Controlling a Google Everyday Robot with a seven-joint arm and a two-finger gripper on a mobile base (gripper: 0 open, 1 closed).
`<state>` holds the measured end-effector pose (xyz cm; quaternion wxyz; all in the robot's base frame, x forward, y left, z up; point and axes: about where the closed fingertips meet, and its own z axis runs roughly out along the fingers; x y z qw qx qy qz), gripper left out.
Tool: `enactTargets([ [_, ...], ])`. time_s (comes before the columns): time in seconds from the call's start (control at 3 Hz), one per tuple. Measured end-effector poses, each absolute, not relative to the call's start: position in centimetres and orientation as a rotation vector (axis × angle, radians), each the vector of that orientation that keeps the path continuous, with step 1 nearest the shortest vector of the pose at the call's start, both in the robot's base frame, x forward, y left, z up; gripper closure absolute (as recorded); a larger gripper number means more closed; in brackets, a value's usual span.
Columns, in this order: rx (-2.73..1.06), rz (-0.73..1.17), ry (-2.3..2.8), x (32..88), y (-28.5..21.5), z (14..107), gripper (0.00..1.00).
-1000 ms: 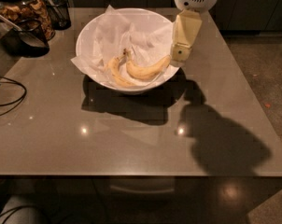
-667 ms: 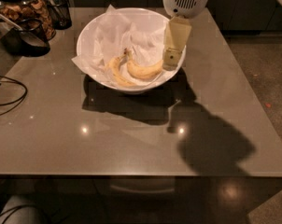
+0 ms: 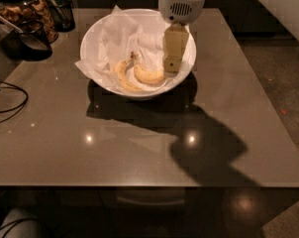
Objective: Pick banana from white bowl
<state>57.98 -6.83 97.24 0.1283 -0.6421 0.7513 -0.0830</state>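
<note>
Coming in from the right rim, my hand (image 3: 172, 63) is now dipping inside the white bowl (image 3: 95, 29), at the right end of the bananas (image 3: 149, 76), lining up for a grip there. I cannot tell how open it is. The bananas are lying on paper near the bowl's middle.

You are looking at what seems to be a kitchen or eating place. You can see a big shiny brown table (image 3: 139, 148), a glass jar (image 3: 33, 9) full of brown bits at its far left corner, and a white bowl (image 3: 90, 38) with two bananas (image 3: 148, 76) in it. Your gripper (image 3: 172, 66) hangs in the bowl's right side, beside the bananas.
</note>
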Motion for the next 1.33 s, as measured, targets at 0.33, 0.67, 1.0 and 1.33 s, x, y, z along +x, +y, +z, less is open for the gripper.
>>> enactTargets([
  [0.33, -1.89, -0.238, 2.176, 58.6, -6.3, 97.0, 0.17],
  [0.67, -1.898, -0.227, 2.171, 59.3, -6.0, 97.0, 0.21],
  [1.0, -1.93, -0.192, 2.164, 60.2, -5.4, 96.3, 0.25],
  [1.33, -1.973, -0.154, 2.148, 61.1, -4.5, 95.4, 0.28],
])
